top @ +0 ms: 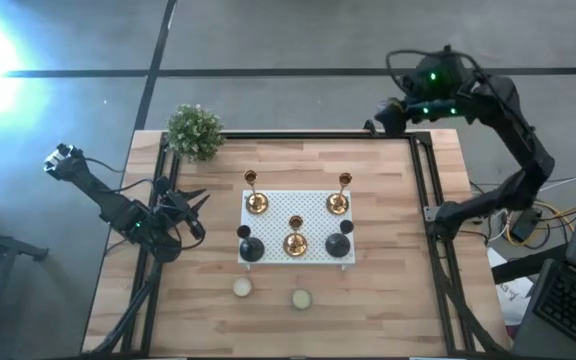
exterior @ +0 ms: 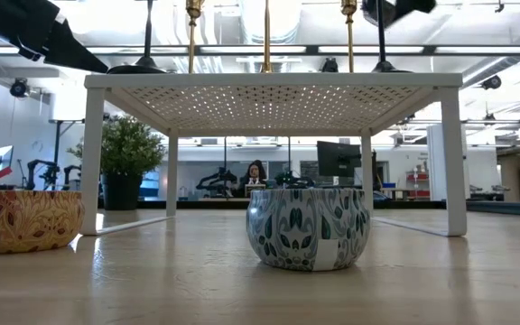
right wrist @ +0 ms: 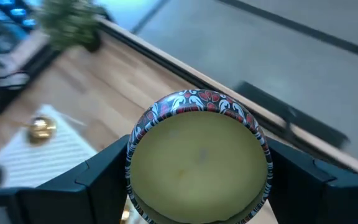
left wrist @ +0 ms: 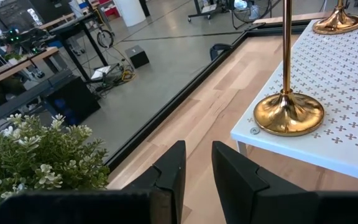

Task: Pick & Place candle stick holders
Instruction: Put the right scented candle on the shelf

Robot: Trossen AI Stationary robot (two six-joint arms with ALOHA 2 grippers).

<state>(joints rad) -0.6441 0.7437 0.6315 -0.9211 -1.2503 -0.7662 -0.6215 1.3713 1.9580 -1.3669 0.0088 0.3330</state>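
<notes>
Three brass candle stick holders (top: 256,200) (top: 338,200) (top: 294,240) and two tall black ones (top: 250,248) (top: 339,243) stand by their bases on a white perforated stand (top: 298,212) at the table's middle. My left gripper (top: 194,203) is open and empty, left of the stand; its wrist view shows the nearest brass holder (left wrist: 289,112). My right gripper (top: 376,122) is high over the table's far right corner, shut on a round red-patterned candle tin (right wrist: 199,155). My right gripper pinches the tin's round side wall (right wrist: 135,152) between its two fingers (right wrist: 98,177), one on each opposite side. The tin's open, wax-filled top faces the wrist camera. The tin is lifted clear of the table.
Two more candle tins (top: 241,287) (top: 301,297) sit on the table near the front edge, in front of the stand; the low view shows them too (exterior: 307,228) (exterior: 21,219). A small potted plant (top: 194,130) stands at the far left corner.
</notes>
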